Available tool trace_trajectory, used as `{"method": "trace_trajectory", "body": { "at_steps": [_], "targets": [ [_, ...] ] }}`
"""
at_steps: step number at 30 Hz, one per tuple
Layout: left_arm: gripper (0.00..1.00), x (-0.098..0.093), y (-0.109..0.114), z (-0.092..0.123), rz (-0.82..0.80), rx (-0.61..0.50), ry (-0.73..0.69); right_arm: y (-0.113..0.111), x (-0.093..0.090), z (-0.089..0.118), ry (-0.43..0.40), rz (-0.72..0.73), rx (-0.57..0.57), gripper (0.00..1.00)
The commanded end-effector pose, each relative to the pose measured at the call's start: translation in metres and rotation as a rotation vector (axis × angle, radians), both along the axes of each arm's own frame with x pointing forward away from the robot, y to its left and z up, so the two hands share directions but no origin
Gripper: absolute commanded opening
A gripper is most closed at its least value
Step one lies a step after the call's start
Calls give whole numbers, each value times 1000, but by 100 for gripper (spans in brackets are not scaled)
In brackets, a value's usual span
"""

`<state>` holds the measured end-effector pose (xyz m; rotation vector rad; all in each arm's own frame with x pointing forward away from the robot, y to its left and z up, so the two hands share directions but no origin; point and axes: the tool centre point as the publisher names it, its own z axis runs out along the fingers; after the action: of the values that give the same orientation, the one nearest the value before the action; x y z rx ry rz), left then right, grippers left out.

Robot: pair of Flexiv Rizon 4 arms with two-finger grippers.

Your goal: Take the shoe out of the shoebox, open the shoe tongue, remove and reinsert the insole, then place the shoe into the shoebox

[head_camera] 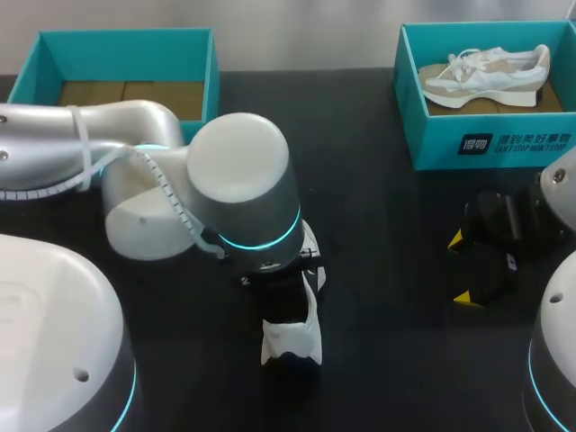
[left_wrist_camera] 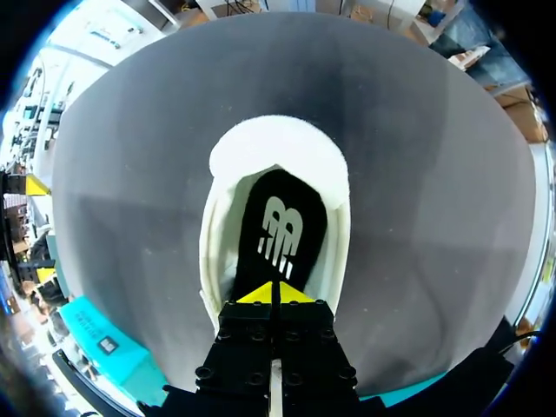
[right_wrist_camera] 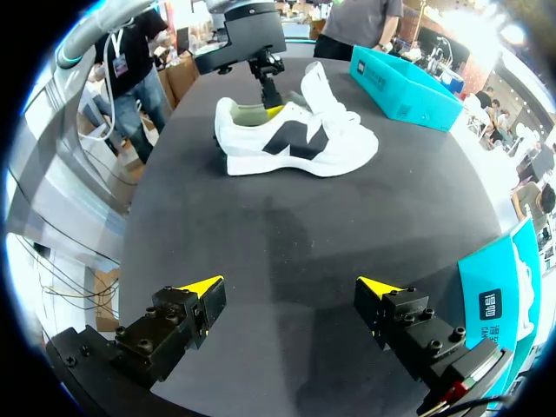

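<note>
Left end effector (left_wrist_camera: 278,293) closed inside shoe (left_wrist_camera: 280,146), arm (head_camera: 241,184) overhead; right end effector (right_wrist_camera: 291,287) spread, empty.

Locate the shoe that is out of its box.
The shoe stands on the table near the middle of the head view, directly under the left gripper, whose tips reach into its opening.

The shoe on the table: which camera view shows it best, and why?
The right wrist view: the shoe lies whole, side-on. The head view shows only one end, below the left arm; the left wrist view only its opening and black insole.
</note>
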<state>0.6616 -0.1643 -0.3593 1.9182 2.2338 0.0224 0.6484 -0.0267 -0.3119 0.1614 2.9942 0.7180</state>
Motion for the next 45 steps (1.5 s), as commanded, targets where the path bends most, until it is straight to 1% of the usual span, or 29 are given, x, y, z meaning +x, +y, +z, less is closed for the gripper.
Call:
{"method": "trace_trajectory", "body": {
  "at_steps": [1, 4, 5, 6, 7, 17, 24, 35, 45],
  "targets": [
    [0, 3, -1, 1, 3, -2, -2, 0, -2, 0, -2, -1, -2, 100],
    [0, 4, -2, 3, 0, -6, 2, 0, -2, 0, -2, -1, -2, 100],
    [27, 5, -3, 2, -2, -5, 5, 0, -2, 0, -2, -1, -2, 100],
    [61, 6, -3, 2, -2, -1, 11, 0, -2, 0, -2, -1, -2, 100],
    [100, 7, -3, 1, -1, 2, 15, 0, -2, 0, -2, -1, -2, 100],
    [100, 8, 3, 4, 1, -5, 44, 0, -2, 0, -2, -1, -2, 100],
    [100, 8, 0, 13, -9, -22, 40, 0, -2, 0, -2, -1, -2, 100],
    [100, 8, -2, 21, -56, -56, 81, 0, -2, 0, -2, -1, -2, 100],
    [100, 9, 0, 27, -79, -46, 81, 0, -2, 0, -2, -1, -2, 100]
  ]
}}
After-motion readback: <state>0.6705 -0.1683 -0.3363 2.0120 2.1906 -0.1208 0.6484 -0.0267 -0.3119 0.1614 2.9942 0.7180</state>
